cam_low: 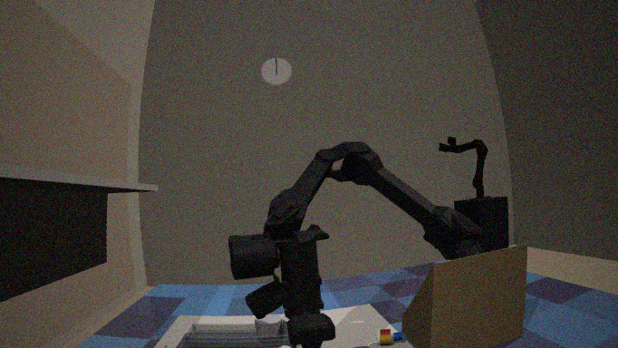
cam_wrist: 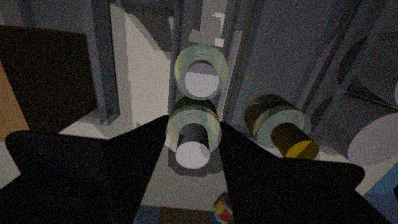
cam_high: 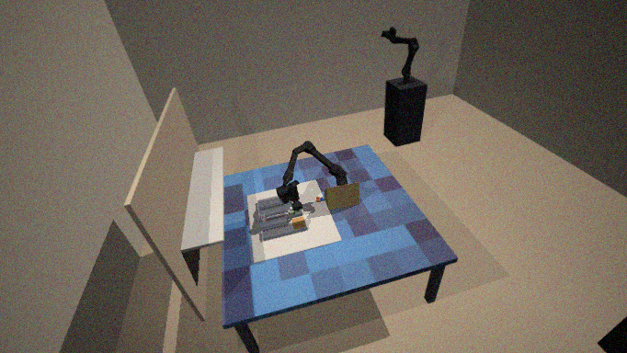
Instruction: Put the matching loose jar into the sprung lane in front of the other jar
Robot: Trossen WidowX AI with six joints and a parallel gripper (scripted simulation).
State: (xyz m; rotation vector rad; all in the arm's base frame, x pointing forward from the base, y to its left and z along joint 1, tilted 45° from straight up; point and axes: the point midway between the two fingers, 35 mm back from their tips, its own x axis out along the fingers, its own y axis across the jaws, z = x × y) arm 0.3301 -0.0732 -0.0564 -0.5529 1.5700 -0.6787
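Note:
My gripper (cam_wrist: 194,123) (cam_high: 298,210) is shut on a pale green jar with a white cap (cam_wrist: 192,155). In the wrist view the held jar is at the front end of the sprung lane (cam_wrist: 233,75), in line with it. The matching jar in the lane (cam_wrist: 202,82) stands directly behind it, also pale green and white-capped. The two look close together; whether they touch cannot be told. The held jar's base, the low front stop and the pusher plate are not clearly visible, so I cannot tell whether the held jar rests on the lane floor.
A jar with a yellow cap (cam_wrist: 302,149) is just right of the held jar in the wrist view. An orange block (cam_high: 299,223) is by the front of another lane. A small red and yellow object (cam_low: 385,337) (cam_wrist: 223,209) lies near a brown panel (cam_low: 480,294) (cam_high: 342,197).

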